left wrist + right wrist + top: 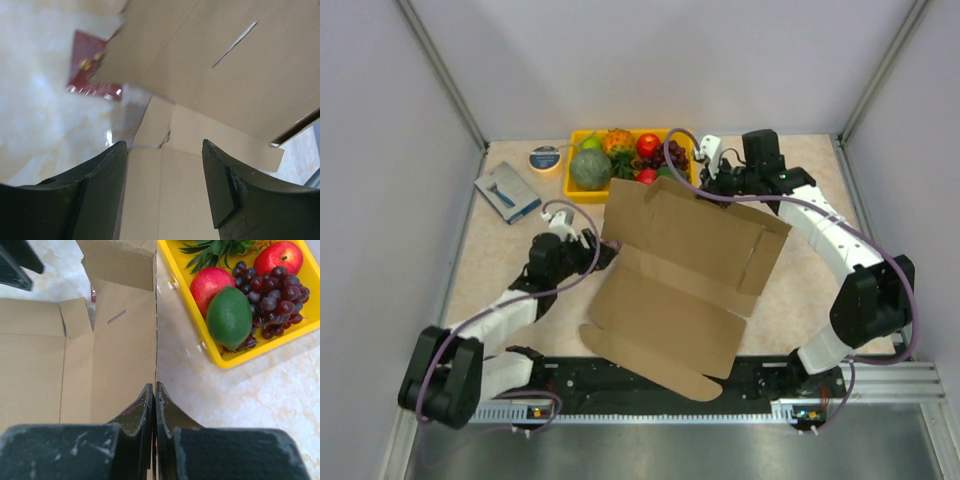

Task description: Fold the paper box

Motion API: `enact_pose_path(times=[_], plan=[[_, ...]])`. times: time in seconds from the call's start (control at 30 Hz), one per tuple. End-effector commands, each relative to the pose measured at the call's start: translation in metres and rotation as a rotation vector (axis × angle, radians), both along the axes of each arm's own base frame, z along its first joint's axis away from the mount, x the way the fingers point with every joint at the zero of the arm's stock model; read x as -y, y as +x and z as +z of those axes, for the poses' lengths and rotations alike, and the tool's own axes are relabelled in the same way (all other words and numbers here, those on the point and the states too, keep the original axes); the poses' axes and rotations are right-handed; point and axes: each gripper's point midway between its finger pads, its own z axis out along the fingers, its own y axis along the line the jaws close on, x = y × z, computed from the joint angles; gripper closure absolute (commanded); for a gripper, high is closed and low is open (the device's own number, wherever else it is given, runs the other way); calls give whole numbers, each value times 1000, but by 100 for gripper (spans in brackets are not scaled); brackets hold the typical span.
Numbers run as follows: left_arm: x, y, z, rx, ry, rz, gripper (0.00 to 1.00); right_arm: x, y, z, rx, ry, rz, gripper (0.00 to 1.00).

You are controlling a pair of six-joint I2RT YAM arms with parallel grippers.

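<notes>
So the box is being worked on mid-table, half unfolded, with the far panel looking lifted off the surface. Its far right edge is being pinched by the right tool, jaws clamped flat on the cardboard just beside the tray. The left tool is being held wide open at the box's left edge, nothing gripped, cardboard showing between the fingers. Risk-wise, only a thin strip of edge is being gripped, so if it's being pulled too hard the panel is probably getting creased wrong or slipping out. And if it's being swung toward the tray, fruit could be getting knocked.
</notes>
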Motion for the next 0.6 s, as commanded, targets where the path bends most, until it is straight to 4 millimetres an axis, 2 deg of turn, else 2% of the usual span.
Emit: enact_pose_path(times=[0.0, 0.03, 0.17, 0.23, 0.47, 0.57], plan=[[25, 28, 18, 89, 102, -98, 34, -7, -4, 49, 120, 76, 69, 100], [25, 37, 12, 70, 125, -76, 34, -8, -5, 50, 123, 78, 74, 100], [39, 51, -6, -27, 163, -108, 34, -7, -5, 56, 144, 79, 76, 100], [51, 51, -16, -59, 155, -140, 36, -8, -5, 58, 151, 78, 78, 100], [66, 51, -34, -88, 178, -139, 35, -5, 0, 60, 178, 53, 55, 100], [77, 48, -36, -94, 178, -161, 56, -6, 1, 62, 189, 48, 54, 100]])
